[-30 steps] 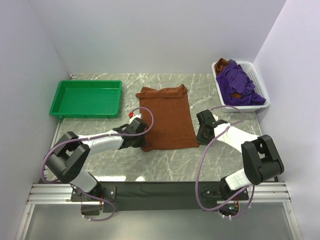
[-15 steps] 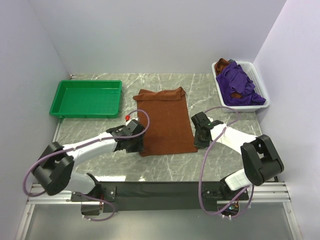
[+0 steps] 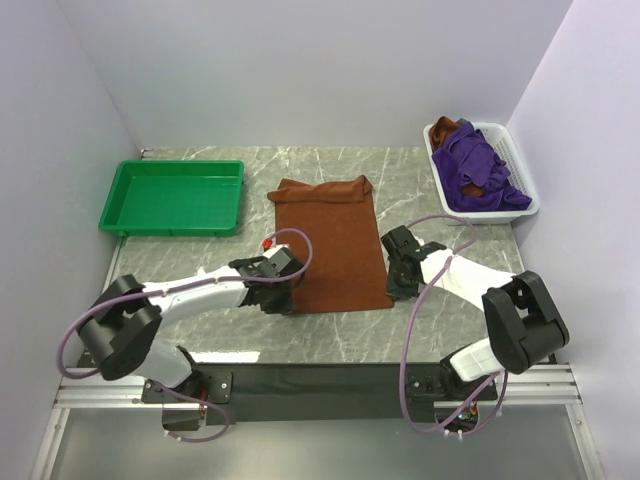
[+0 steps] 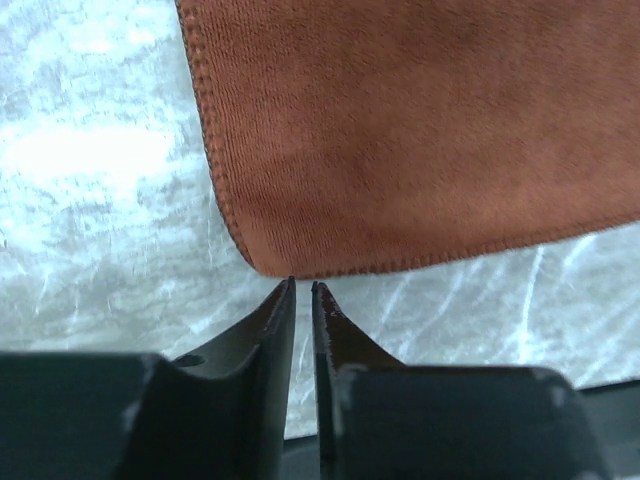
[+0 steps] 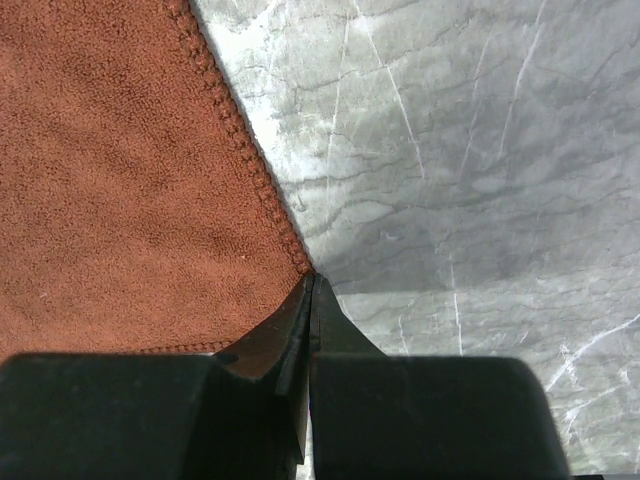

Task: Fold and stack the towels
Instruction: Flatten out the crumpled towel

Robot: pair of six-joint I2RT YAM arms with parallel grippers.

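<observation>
marble table [image 3: 340, 330]: rust towel [image 3: 330, 240] flat, right jaws closed, left jaws slightly open at near corners.

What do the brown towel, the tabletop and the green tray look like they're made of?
The rust-brown towel: plush, likely microfibre; fuzzy nap, stitched hem. The tabletop: marble-look, grey with pale veins, slight sheen; stone or laminate, unclear. The green tray: probably moulded plastic; uniform glossy colour.

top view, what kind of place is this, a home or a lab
Probably a lab test cell: plain white walls enclose a marble-look table, with a green tray and a white basket of towels staged.
</observation>
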